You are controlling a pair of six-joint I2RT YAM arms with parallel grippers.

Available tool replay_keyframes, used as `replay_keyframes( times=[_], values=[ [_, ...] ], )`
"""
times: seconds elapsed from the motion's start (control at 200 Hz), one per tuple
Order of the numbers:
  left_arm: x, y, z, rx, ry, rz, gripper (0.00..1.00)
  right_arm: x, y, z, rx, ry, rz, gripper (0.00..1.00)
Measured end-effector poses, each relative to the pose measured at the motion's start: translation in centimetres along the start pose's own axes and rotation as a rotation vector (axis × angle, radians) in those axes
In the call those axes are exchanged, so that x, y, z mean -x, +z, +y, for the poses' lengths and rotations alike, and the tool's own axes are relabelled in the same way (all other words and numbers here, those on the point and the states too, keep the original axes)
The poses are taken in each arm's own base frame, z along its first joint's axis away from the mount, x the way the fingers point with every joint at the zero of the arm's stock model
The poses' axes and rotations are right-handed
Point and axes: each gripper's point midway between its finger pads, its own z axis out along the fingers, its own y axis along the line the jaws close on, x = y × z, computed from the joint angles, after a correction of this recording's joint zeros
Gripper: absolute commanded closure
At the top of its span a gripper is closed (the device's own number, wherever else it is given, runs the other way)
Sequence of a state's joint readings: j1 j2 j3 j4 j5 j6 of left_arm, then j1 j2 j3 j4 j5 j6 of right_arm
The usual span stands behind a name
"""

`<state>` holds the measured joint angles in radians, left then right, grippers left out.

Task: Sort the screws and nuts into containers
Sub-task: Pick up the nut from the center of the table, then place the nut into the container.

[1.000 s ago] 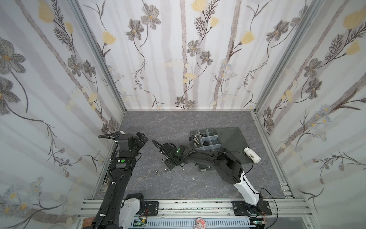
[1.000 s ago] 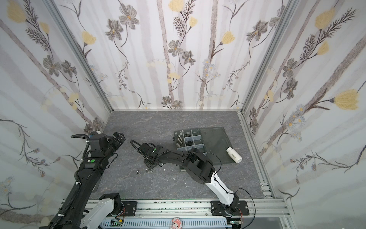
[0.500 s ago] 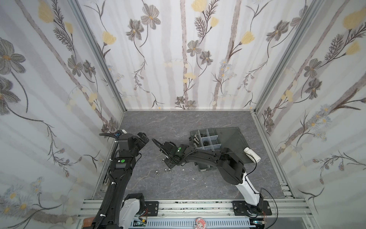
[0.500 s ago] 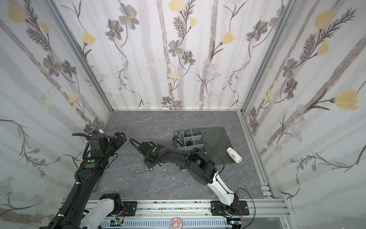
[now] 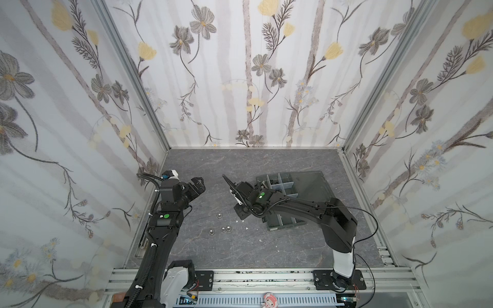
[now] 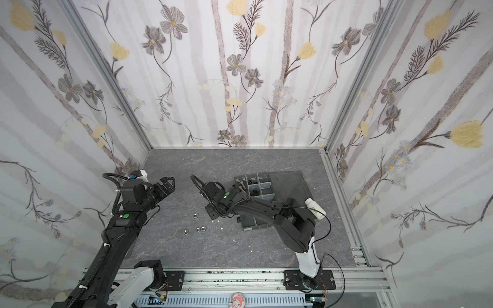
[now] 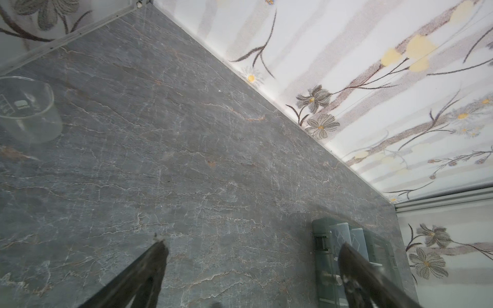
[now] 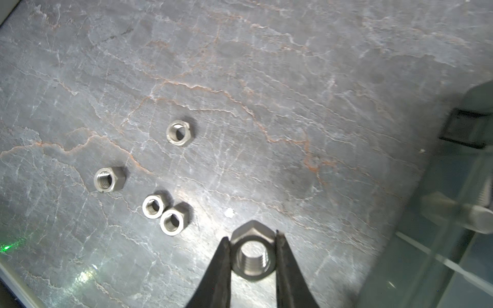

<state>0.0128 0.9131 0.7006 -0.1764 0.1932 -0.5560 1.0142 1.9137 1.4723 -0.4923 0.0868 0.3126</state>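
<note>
Four loose nuts [image 8: 178, 133] lie on the bench [image 8: 266, 66], near the compartment box [image 5: 286, 177]. The right gripper [image 8: 252, 236] pinches a fifth nut [image 8: 252, 260] by its flats just above the bench. The left gripper [image 7: 252, 244] hangs spread wide, holding nothing.

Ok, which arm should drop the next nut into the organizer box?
Right. The right gripper is shut on a silver hex nut near the organizer box; the left gripper is open, empty and farther off.
</note>
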Motion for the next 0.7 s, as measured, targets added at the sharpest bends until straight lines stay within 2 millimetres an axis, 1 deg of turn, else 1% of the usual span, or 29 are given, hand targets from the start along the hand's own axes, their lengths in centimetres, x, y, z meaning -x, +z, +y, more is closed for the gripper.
replay_keyframes(
  times=[0.1,0.22,0.355,0.395,0.49,0.585,0.699],
  values=[
    [-1.1,0.5,-1.8,-0.041,0.036,0.042,0.0,-0.4,-1.4,-1.7,-0.008,0.028,-0.021,0.86],
    [-1.6,1.1,-4.4,-0.076,0.097,0.062,0.0,-1.0,-2.9,-3.8,-0.012,0.064,-0.043,0.86],
    [-2.1,1.8,-6.1,-0.08,0.132,0.078,0.0,-1.7,-4.2,-6.3,-0.024,0.111,-0.066,0.86],
    [-2.6,2.1,-6.6,-0.086,0.146,0.09,0.0,-1.9,-4.6,-6.9,-0.029,0.123,-0.073,0.86],
    [-3.5,2.6,-7.4,-0.091,0.166,0.114,0.0,-2.6,-5.4,-8.1,-0.031,0.146,-0.085,0.86],
    [-4.1,3.1,-7.8,-0.084,0.183,0.128,0.0,-3.1,-6.2,-9.4,-0.03,0.177,-0.102,0.86],
    [-4.9,3.5,-8.1,-0.073,0.206,0.149,0.0,-4.0,-6.4,-11.3,-0.056,0.214,-0.106,0.86]
  ],
)
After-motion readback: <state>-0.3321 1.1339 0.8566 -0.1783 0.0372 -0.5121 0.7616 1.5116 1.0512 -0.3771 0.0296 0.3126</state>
